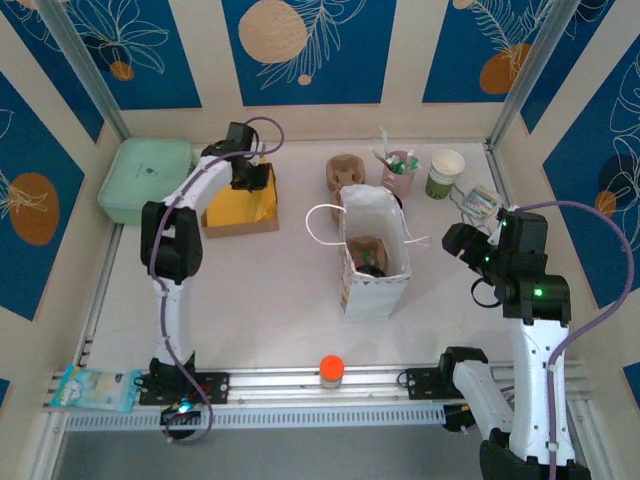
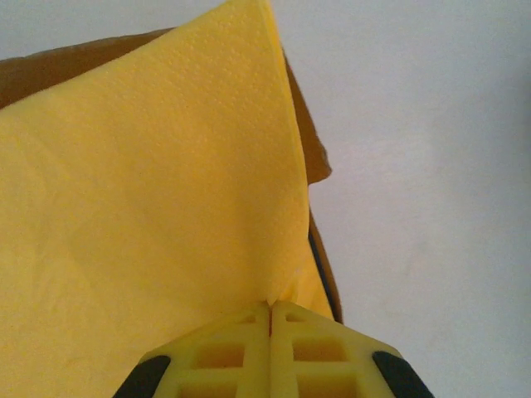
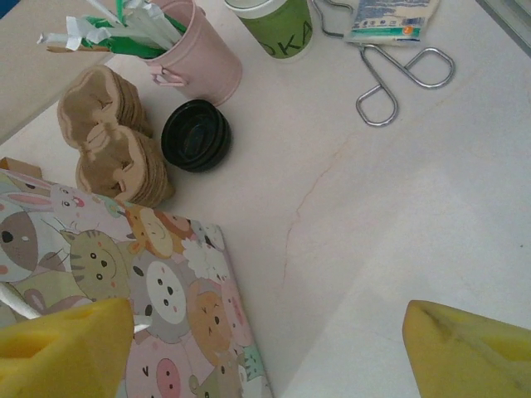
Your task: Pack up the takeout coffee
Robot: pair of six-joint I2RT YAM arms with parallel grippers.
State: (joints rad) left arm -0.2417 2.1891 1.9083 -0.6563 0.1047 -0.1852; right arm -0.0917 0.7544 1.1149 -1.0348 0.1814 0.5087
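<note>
One takeout coffee [image 1: 372,263] sits inside the single paper bag [image 1: 375,295] at mid-worktop. It looks upright, black lid up and long axis vertical. The left jaws are closed, pinching one yellow napkin [image 2: 149,191] far left. The right jaws gape empty, right of the bag.

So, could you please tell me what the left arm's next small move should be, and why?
Probably raise the left tool straight up. Its jaws look shut on the edge of the top yellow napkin, which lies on the stack in the brown box. Lifting should peel that sheet free before it is carried to the open paper bag.
</note>
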